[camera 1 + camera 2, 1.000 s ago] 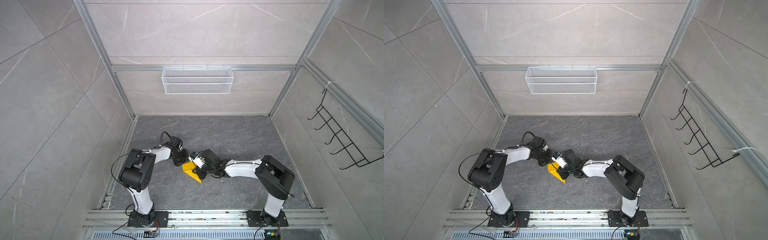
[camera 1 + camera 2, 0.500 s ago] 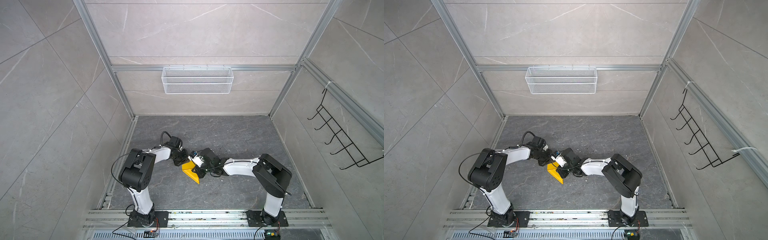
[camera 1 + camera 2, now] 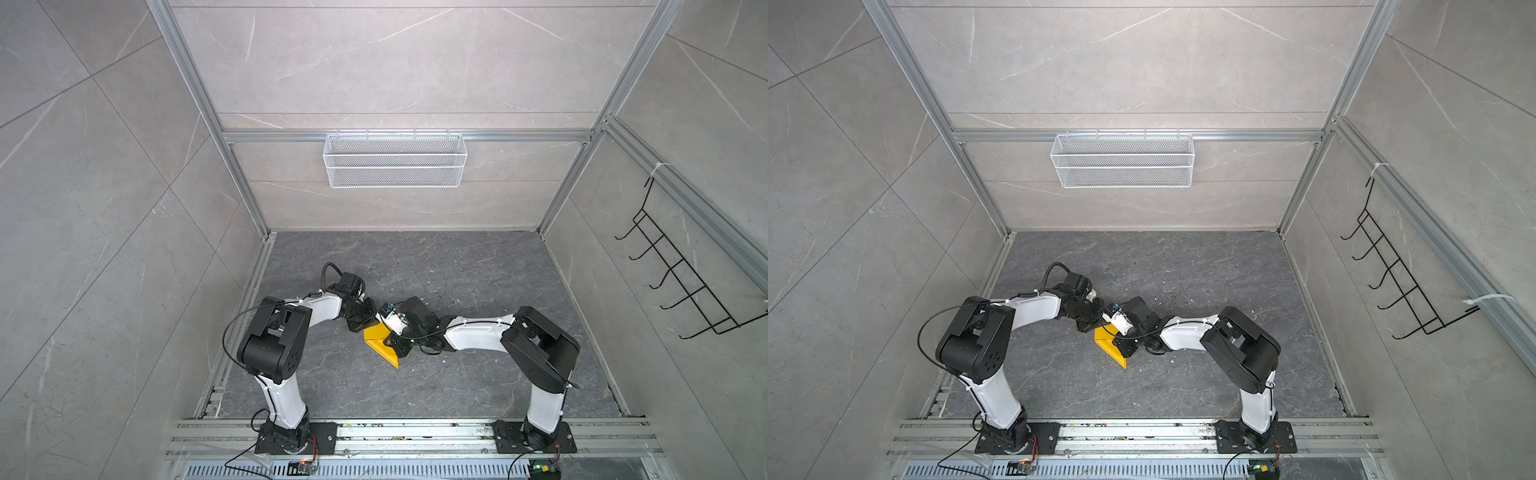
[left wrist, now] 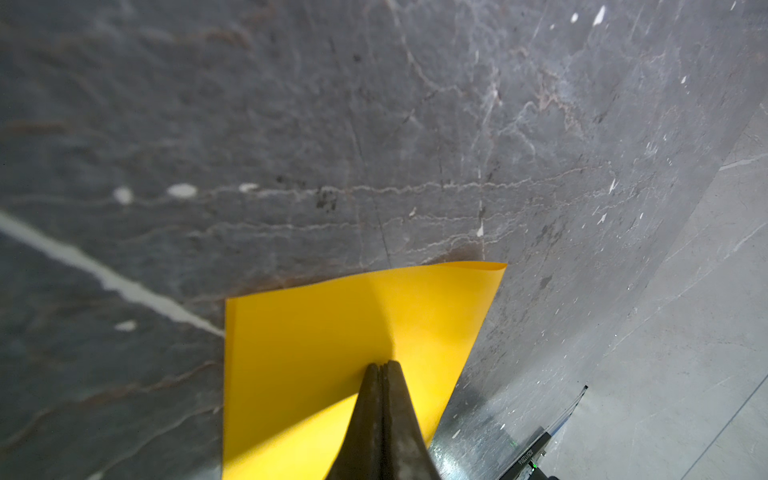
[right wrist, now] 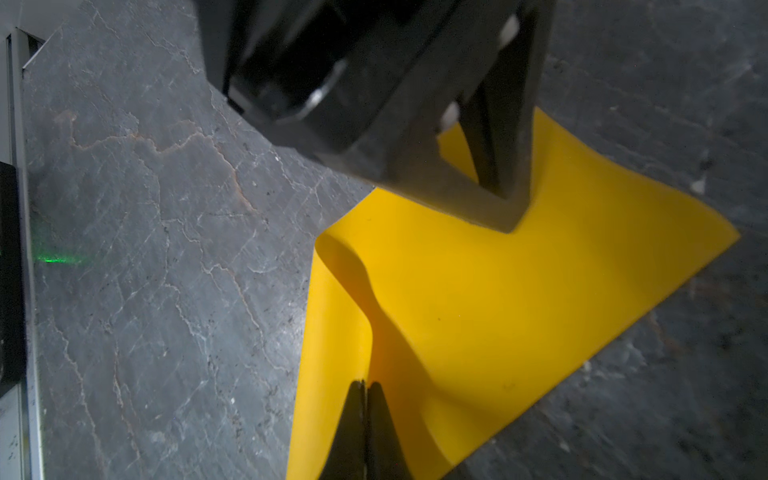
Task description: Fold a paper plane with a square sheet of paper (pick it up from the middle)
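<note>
Shows the left claw (image 4: 382,365) closed all the way, tips pressed together and pressing down on the square sheet of paper (image 4: 324,357) a little in from its edge. Shows the right claw (image 5: 365,382) closed just as tightly, nipping a raised ridge of the same sheet. Places the two claws near each other but apart, reaching in from opposite sides, with the bright yellow paper spanning between them.

Reveals, from the right wrist, a sheet that is not flat: buckled into a soft fold near the right claw, one corner stretched out to a point. Sets the paper low on the dark grey, veined counter (image 3: 457,270); in both top views a little left of the middle and toward the front, partly hidden under the right claw. Gives it, from above, the look of a yellow wedge pointing toward the near edge of the counter.

Includes, farther out, a white wire basket (image 3: 395,162) on the back wall and a black hook rack (image 3: 681,286) on the right wall.
</note>
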Controlling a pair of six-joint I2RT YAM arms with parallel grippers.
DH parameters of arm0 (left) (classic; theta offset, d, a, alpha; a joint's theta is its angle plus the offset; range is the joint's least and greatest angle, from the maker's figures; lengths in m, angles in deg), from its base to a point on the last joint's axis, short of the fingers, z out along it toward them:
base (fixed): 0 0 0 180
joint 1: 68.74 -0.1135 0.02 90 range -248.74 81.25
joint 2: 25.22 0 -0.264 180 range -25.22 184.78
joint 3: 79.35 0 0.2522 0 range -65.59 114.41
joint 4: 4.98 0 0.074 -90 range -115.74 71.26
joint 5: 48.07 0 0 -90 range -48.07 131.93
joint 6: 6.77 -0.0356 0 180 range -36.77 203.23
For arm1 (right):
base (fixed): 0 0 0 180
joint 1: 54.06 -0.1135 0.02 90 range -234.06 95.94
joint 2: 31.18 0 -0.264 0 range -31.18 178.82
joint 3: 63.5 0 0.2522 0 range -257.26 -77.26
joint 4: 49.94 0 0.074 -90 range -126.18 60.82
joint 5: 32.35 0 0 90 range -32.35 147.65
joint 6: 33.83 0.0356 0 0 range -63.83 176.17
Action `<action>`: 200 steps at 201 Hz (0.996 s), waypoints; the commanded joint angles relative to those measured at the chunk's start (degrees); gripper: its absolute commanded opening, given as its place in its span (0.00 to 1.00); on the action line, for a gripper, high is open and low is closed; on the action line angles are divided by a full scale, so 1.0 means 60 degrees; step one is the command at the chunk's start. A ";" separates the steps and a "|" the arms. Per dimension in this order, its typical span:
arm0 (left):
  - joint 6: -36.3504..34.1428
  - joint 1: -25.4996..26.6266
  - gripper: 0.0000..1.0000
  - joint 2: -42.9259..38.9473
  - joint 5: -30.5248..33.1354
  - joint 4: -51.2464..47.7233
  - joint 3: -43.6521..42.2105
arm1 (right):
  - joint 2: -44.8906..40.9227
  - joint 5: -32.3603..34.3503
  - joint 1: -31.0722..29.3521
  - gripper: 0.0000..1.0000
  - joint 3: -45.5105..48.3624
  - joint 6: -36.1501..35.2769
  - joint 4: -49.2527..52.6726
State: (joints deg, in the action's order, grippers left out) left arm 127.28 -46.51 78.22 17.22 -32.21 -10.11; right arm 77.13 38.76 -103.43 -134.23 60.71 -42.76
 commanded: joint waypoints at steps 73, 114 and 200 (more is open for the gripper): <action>-0.0223 0.0058 0.00 0.0364 0.0109 -0.0648 -0.0019 | 0.0376 0.0062 0.0039 0.05 -0.0342 0.0092 0.0371; -0.0228 0.0054 0.00 0.0351 0.0117 -0.0642 -0.0014 | 0.0454 0.0248 0.0043 0.05 -0.0439 0.0072 0.0539; -0.0233 0.0058 0.00 0.0344 0.0109 -0.0659 0.0013 | 0.0539 0.0337 0.0036 0.05 -0.0481 0.0039 0.0643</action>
State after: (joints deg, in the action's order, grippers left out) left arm 127.28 -46.61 78.27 16.78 -32.21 -10.08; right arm 78.79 39.61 -103.43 -135.63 60.73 -40.30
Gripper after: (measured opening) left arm 0.056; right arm 0.050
